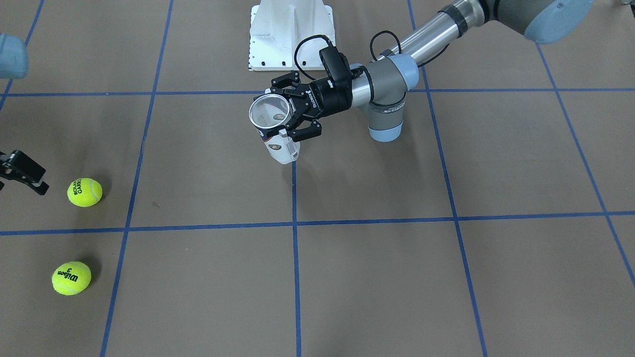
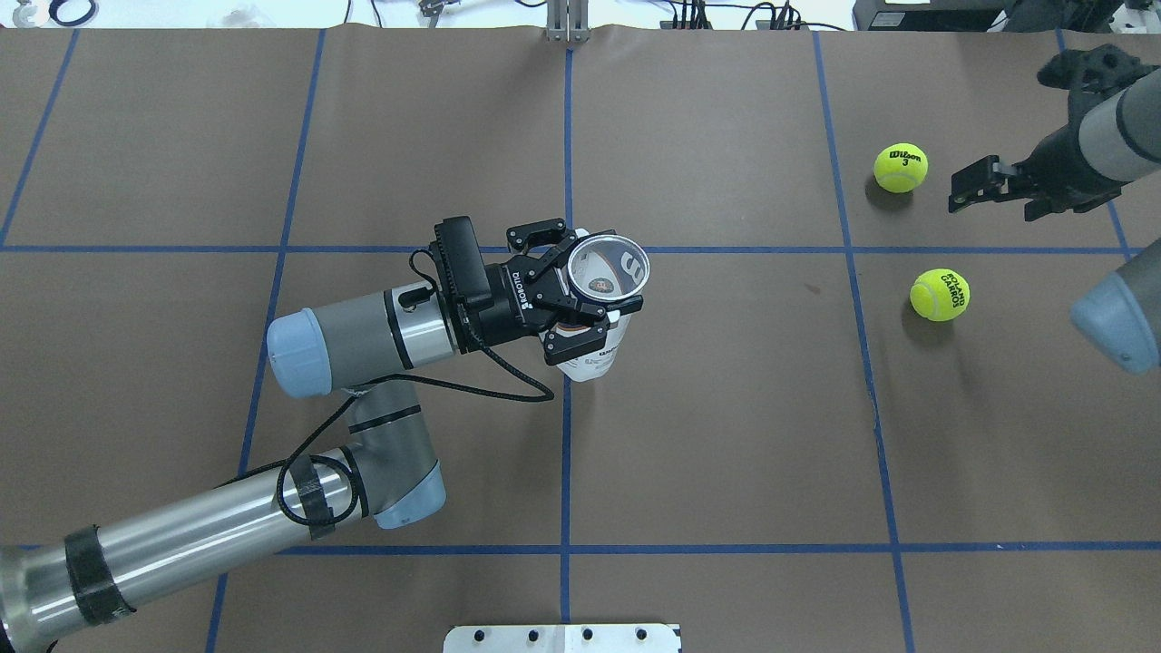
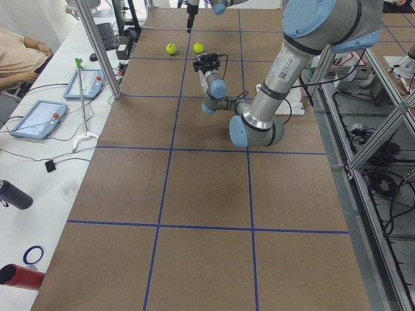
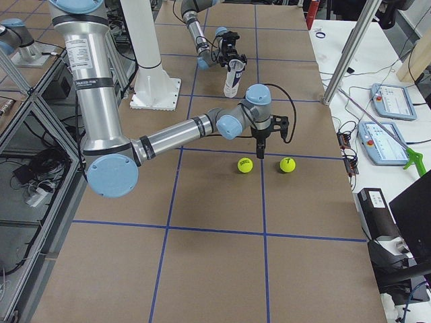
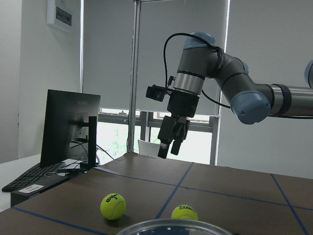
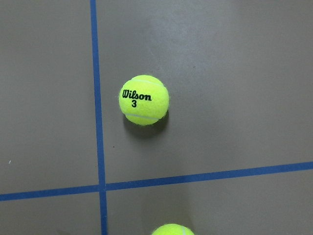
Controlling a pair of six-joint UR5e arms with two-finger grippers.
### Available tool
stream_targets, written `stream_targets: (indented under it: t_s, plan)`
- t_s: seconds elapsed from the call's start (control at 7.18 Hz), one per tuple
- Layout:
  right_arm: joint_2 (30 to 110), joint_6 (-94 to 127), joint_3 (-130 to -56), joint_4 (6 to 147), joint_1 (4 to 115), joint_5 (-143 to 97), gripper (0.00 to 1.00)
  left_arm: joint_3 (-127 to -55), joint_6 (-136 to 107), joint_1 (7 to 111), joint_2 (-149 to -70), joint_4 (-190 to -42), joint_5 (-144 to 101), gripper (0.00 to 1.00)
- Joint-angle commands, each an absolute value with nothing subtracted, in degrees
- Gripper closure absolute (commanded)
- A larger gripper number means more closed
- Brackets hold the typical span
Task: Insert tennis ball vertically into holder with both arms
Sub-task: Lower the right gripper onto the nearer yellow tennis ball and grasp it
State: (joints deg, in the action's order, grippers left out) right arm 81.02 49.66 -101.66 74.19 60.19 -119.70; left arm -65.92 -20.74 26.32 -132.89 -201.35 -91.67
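Note:
The holder (image 1: 285, 151), a clear tube with a white label, is held upright in the air over the table's middle, open silver rim (image 2: 603, 272) up. My left gripper (image 2: 590, 286) is shut on it just below the rim, coming in from the side. Two yellow tennis balls lie on the table toward my right: a Wilson ball (image 2: 901, 167) and a Roland Garros ball (image 2: 940, 295). My right gripper (image 2: 1007, 195) hangs in the air near the two balls, pointing down and open with nothing in it. The right wrist view looks straight down on the Wilson ball (image 6: 144, 99).
The white pedestal base (image 1: 290, 34) stands at the robot's edge of the table. Blue tape lines grid the brown surface. A side table along the far edge carries tablets (image 3: 39, 116) and a monitor (image 5: 71, 127); a person (image 3: 19, 55) sits there.

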Motion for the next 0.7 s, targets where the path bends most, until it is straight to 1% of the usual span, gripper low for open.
stream_targets:
  t_s: [0.0, 0.14, 0.56]
  plan:
    - [82.0, 53.3, -101.7, 71.4, 55.0, -116.5, 0.00, -65.9, -20.7, 26.1, -132.9, -201.4, -91.7, 0.42]
    - [83.4, 54.1, -101.5, 69.1, 52.3, -113.4, 0.00, -65.9, -20.7, 26.1, -132.9, -201.4, -91.7, 0.42]
    - [86.0, 53.5, -100.3, 65.7, 50.8, -111.3, 0.00, -65.9, -20.7, 26.0, -132.9, -201.4, -91.7, 0.42]
